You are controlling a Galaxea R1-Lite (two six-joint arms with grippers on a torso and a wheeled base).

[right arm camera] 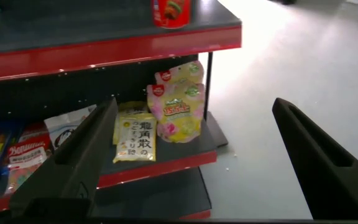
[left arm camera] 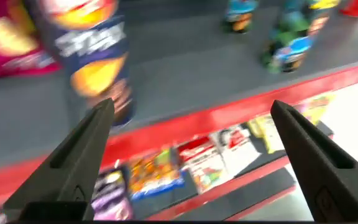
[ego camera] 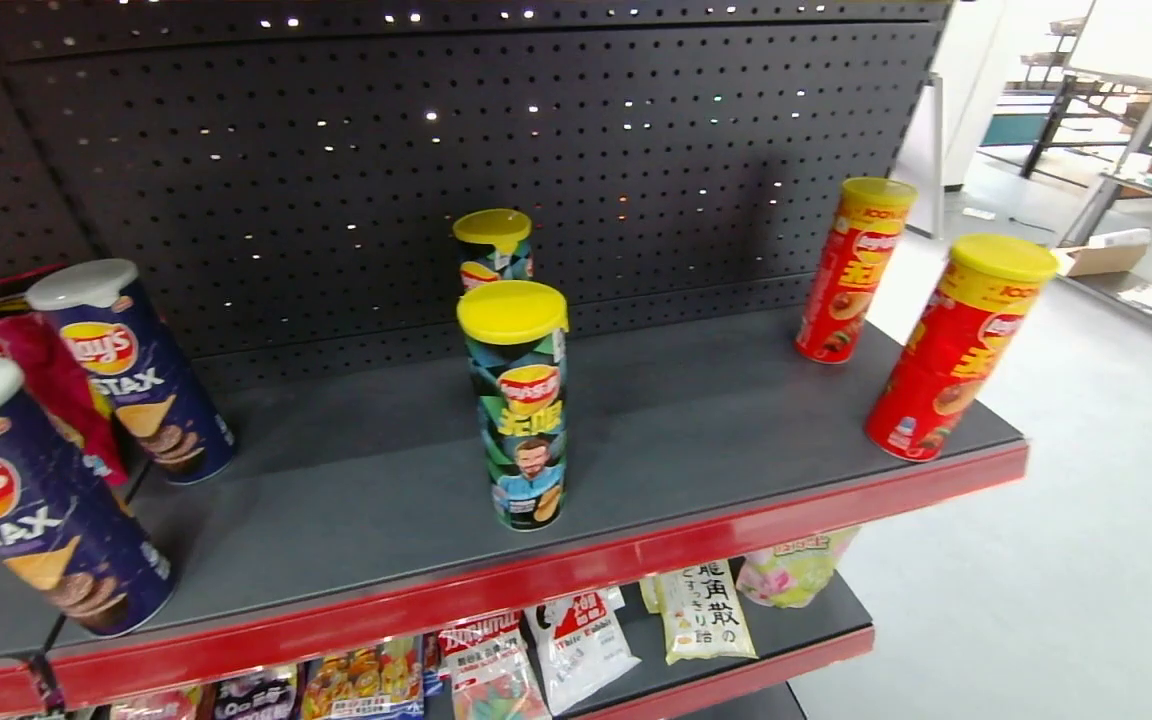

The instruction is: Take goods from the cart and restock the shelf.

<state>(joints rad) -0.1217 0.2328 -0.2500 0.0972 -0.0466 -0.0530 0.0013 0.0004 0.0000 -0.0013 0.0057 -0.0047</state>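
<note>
Two red cans on shelf; L gripper, R gripper spread, prob. empty.

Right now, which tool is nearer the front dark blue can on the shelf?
Left. The left tool, open, sits just before the dark blue can at the shelf edge. The right tool, open, is off toward the shelf's other end, by the front red can.

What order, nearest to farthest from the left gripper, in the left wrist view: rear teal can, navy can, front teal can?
1. Navy can, leftward, just before left gripper.
2. Front teal can, middle.
3. Rear teal can, behind it.
</note>
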